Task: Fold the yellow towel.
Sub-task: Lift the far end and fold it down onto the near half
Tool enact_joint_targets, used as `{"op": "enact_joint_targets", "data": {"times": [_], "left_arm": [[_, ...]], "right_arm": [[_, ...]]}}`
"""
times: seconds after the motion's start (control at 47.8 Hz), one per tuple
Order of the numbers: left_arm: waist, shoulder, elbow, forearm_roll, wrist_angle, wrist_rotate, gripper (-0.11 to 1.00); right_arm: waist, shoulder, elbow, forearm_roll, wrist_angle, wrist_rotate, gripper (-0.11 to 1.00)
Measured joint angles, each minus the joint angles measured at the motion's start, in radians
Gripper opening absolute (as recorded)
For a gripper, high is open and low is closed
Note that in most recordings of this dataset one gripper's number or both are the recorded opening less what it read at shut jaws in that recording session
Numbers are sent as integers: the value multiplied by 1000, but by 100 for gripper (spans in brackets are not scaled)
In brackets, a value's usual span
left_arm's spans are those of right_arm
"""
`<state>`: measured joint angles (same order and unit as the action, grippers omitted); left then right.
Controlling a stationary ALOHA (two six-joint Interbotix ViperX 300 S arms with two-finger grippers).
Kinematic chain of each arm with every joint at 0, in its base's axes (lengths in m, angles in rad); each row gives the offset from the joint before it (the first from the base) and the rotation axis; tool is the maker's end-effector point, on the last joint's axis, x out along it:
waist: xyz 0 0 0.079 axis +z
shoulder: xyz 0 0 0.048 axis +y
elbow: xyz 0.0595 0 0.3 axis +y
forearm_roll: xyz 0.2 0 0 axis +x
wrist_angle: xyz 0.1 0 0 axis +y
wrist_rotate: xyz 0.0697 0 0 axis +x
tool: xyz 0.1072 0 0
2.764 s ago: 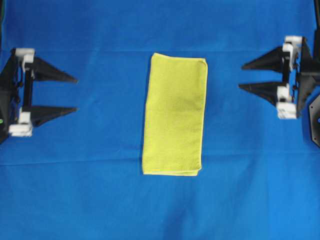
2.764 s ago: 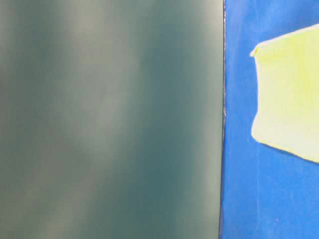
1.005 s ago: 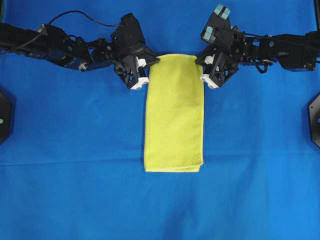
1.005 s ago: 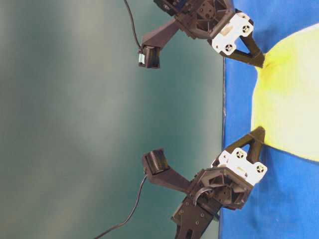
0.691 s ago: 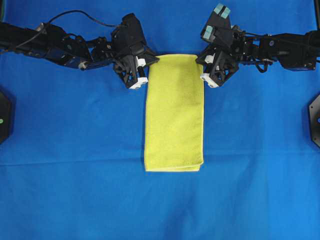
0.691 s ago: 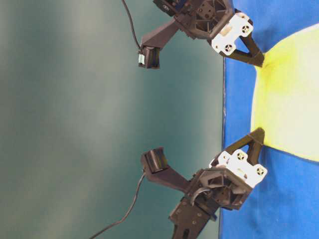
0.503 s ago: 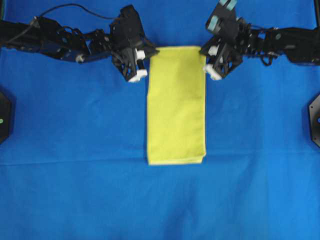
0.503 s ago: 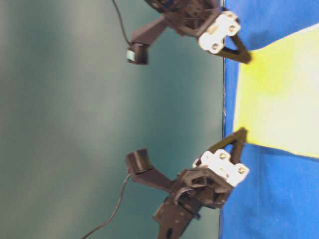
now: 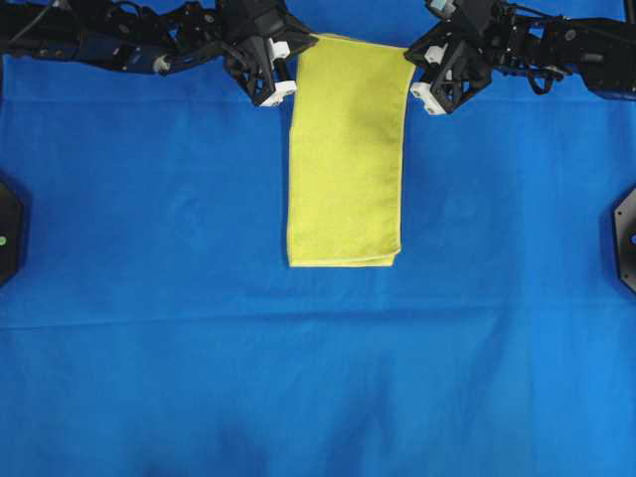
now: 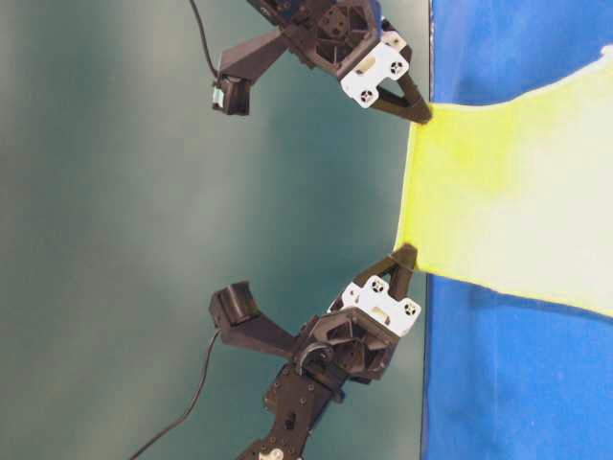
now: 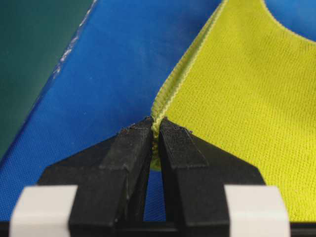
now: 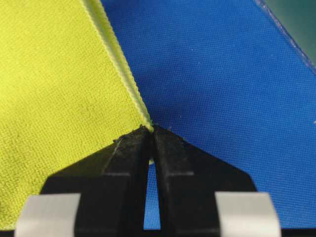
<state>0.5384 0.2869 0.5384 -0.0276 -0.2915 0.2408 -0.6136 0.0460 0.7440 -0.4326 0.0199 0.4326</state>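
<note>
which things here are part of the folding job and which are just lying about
Part of the job:
- yellow towel
- left tool, shut on one top corner
- right tool, shut on the other

Just there:
- blue cloth surface
- dark green backdrop

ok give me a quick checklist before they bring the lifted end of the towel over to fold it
1. Left gripper shut on a far corner of the yellow-green microfibre towel: ok.
2. Right gripper shut on the other far corner: ok.
3. Far edge lifted off the blue cloth surface and level between the jaws: ok.
4. Both folded layers caught in each grip: cannot tell.
5. Near end lying flat and square: ok.
6. Path toward the near end free of objects: ok.
</note>
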Motion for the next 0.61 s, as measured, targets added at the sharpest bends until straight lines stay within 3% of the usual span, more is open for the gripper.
{"op": "enact_joint_targets", "data": {"times": [0.314, 0.607], "left_arm": [[-26, -46, 26, -2, 32, 11, 4], [-130, -187, 84, 0, 64, 61, 4]], "right_arm": [[14, -61, -5, -3, 40, 0, 4], [143, -195, 12, -2, 184, 18, 4]]}}
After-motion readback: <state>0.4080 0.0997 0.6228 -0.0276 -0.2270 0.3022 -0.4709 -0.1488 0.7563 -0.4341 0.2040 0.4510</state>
